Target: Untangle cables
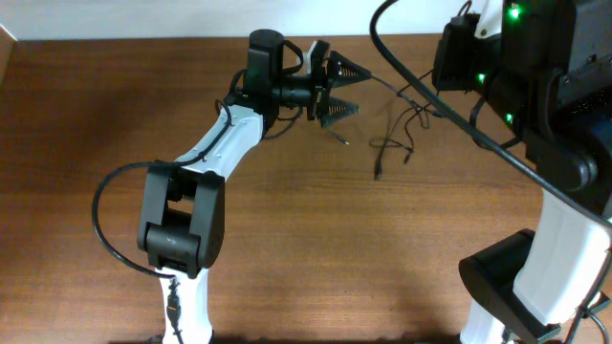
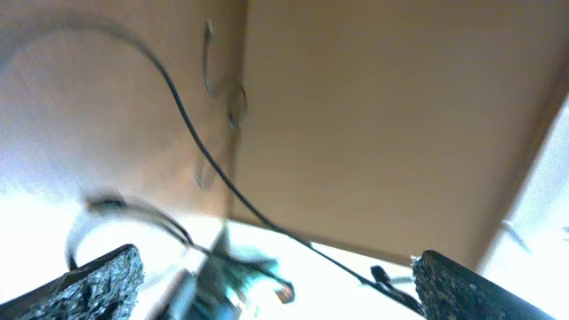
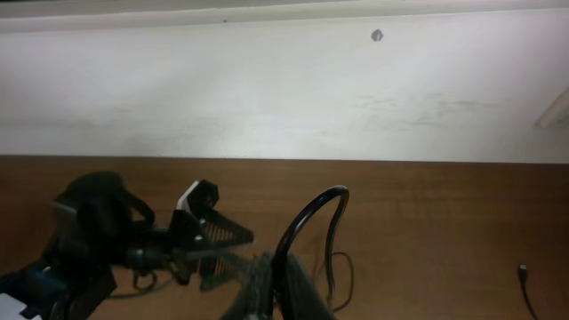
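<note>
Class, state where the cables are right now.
Overhead view: the cables hang in the air over the table's far right part, just right of the open left gripper and left of the right arm.

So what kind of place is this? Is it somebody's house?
Probably a robot lab or workshop, not a home. A left robot arm and a right robot arm stand at a wooden table beside a plain white wall, with thin black cables hanging above the table.

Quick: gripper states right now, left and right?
Left gripper: open, holding nothing.
Right gripper: closed, apparently on a cable.
</note>
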